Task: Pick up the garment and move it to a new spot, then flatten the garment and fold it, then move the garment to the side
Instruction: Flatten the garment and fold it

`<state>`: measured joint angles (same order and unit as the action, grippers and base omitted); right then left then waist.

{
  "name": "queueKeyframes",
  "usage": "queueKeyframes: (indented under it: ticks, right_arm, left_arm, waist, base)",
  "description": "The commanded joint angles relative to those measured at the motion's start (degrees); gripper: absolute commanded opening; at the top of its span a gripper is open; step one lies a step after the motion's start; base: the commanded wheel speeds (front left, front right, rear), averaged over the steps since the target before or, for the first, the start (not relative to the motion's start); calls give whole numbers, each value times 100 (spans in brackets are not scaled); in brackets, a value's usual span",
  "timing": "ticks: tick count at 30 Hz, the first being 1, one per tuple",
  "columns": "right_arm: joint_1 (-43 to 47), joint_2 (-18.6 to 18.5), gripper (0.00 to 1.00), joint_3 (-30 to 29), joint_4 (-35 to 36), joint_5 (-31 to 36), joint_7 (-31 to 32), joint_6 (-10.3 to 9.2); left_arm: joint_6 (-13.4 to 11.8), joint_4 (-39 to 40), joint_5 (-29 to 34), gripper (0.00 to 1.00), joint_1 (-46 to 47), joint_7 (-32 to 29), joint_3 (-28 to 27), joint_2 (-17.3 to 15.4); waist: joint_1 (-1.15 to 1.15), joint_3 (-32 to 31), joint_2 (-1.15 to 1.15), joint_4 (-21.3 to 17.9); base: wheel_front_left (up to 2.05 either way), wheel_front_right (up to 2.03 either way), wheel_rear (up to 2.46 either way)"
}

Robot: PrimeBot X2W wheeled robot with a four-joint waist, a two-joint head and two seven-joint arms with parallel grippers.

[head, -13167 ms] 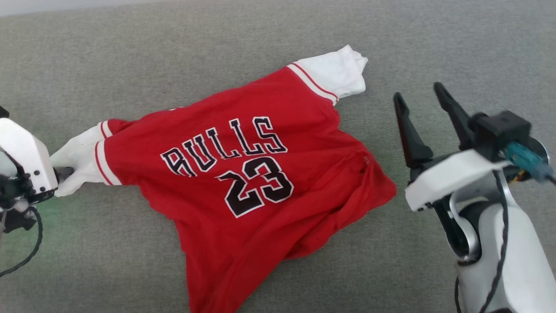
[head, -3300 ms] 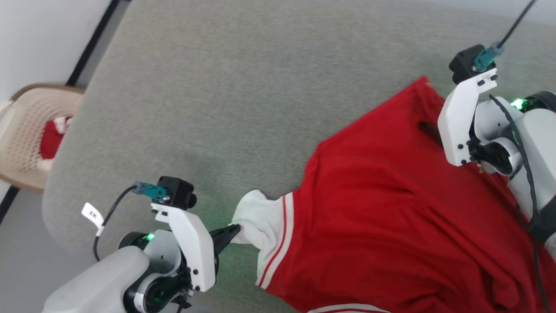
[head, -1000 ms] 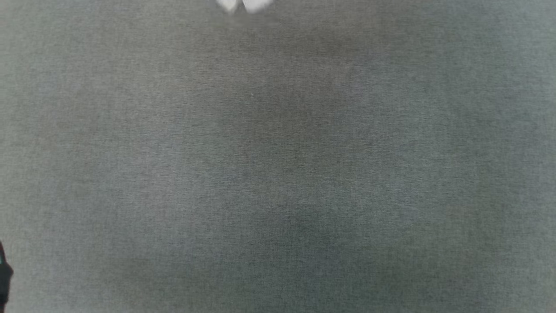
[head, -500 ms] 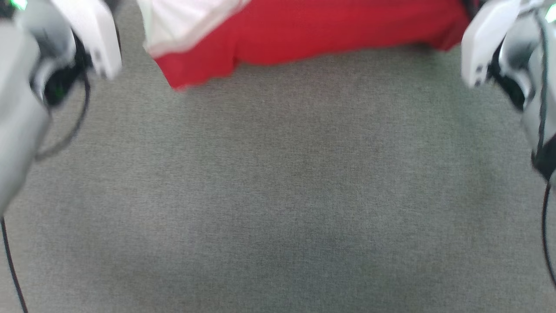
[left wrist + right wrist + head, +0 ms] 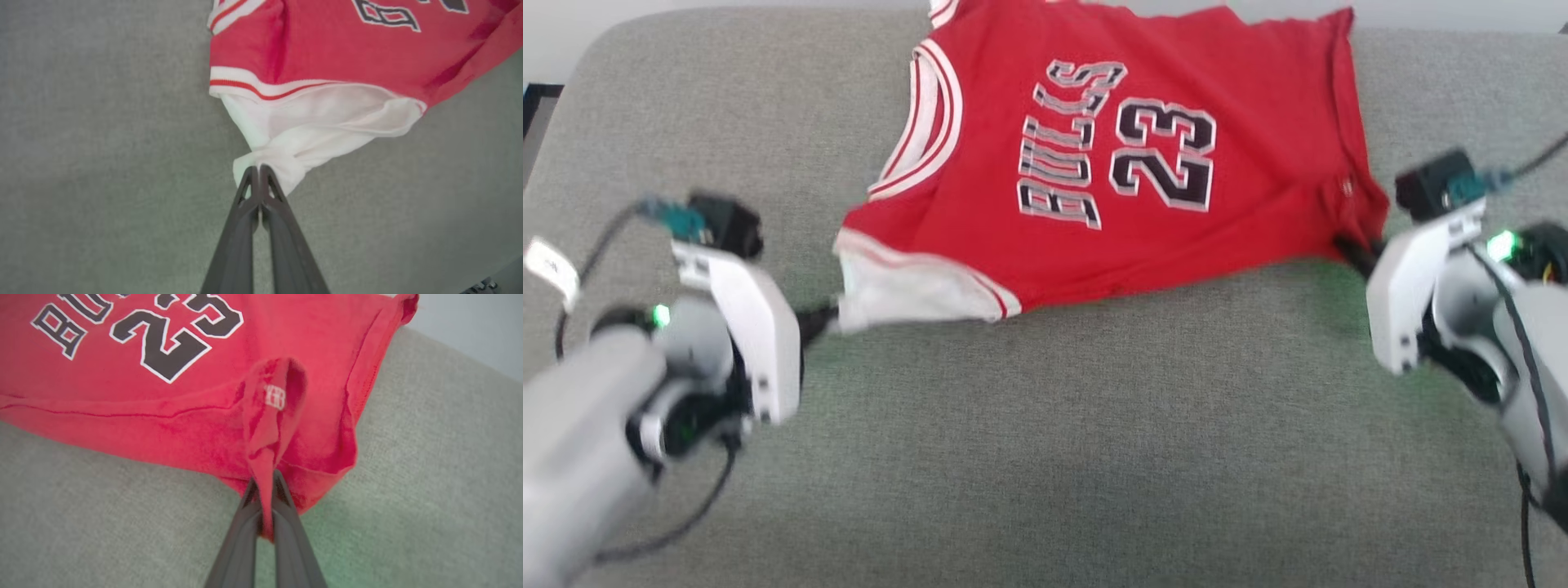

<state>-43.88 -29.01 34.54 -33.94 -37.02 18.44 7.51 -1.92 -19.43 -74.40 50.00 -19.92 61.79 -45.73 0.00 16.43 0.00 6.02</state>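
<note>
Grey cushion (image 5: 1045,457): beneath everything.
Garment (image 5: 1258,122): spread print-up over the cushion's far part, stretched between both claws.
Left gripper (image 5: 259,169): clenched on the tip of the white sleeve (image 5: 310,122).
Right gripper (image 5: 265,490): clamped on a pinched red fold near the hem.

The red garment (image 5: 1143,163) carries "BULLS" and the number "23" in black, white-outlined print, turned sideways in the head view. A small white mark (image 5: 274,397) on its pinched red fold is too small to read.
</note>
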Motion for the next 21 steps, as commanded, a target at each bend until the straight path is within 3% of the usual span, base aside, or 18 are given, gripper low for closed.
queueKeyframes:
  ticks: [1,9,21]
  right_arm:
    - [150,-78,0,-24,119,-58,40,-4]
    - [1695,-571,0,-475,1421,-165,372,-4]
    - [3618,-799,0,-1204,2881,-221,922,-4]
  left_arm:
    - [-110,137,-19,0,-137,-34,18,-90]
    - [-1111,1877,-448,0,-1409,48,197,-807]
    - [-1858,3031,-936,0,-2425,56,428,-1324]
  waist:
    - [0,-15,0,7]
    - [0,-190,0,19]
    - [0,-347,0,-5]
  base:
    - [0,0,0]
    - [0,0,0]
    - [0,0,0]
